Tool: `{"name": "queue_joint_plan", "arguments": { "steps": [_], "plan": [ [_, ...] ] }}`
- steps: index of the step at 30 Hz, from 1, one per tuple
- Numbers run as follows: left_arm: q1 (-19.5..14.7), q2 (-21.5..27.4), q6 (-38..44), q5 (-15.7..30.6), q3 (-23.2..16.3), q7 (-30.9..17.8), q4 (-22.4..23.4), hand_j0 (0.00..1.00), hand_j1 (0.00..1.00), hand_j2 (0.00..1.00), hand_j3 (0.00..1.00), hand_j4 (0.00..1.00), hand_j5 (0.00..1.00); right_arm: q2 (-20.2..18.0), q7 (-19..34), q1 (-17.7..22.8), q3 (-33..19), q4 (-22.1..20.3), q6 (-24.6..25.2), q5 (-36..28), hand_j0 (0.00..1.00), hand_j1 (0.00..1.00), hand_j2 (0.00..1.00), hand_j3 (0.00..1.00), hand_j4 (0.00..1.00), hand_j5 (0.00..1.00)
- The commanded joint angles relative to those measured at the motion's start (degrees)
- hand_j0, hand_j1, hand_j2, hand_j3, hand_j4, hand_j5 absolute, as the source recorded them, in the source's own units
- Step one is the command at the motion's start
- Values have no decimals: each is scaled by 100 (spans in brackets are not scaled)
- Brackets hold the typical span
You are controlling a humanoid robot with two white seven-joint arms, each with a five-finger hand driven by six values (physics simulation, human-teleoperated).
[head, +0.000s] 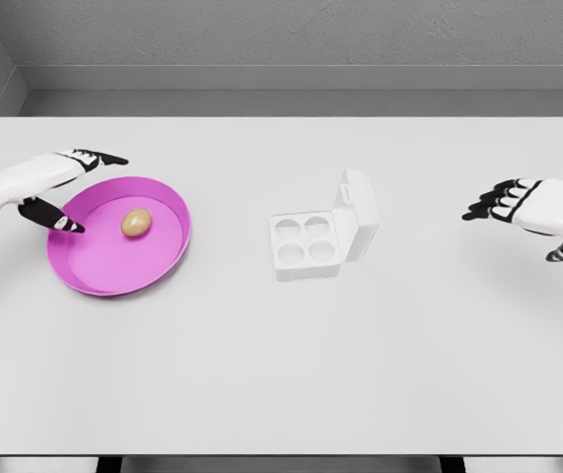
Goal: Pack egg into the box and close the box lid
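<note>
A tan egg (136, 223) lies in a magenta round tray (99, 271) on the left of the white table. Right of the tray stands a white egg box (306, 244) with four empty cups, its lid (358, 212) raised on the right side. My left hand (76, 189) hovers over the tray's left rim, fingers spread, thumb and index finger apart, a short way left of the egg and holding nothing. At the far right my right hand (506, 205) floats with relaxed fingers, well away from the box.
The white table (281, 374) fills the view, with a grey wall behind its far edge. Apart from the tray and the box, nothing stands on it.
</note>
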Motion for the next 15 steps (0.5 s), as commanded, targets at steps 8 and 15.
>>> {"name": "queue_joint_plan", "arguments": {
  "steps": [8, 15],
  "plan": [
    [-316, 6, 9, -6, -840, -178, -21, 100, 100, 100, 100, 100, 100, -5, -2, -220, 162, 390, 14, -129, 100, 100, 100, 100, 100, 100],
    [-457, -20, 9, -129, -1280, -213, -136, 100, 100, 100, 100, 100, 100, 364, -2, -800, 742, 364, 14, 310, 100, 100, 100, 100, 100, 100]
  ]
}}
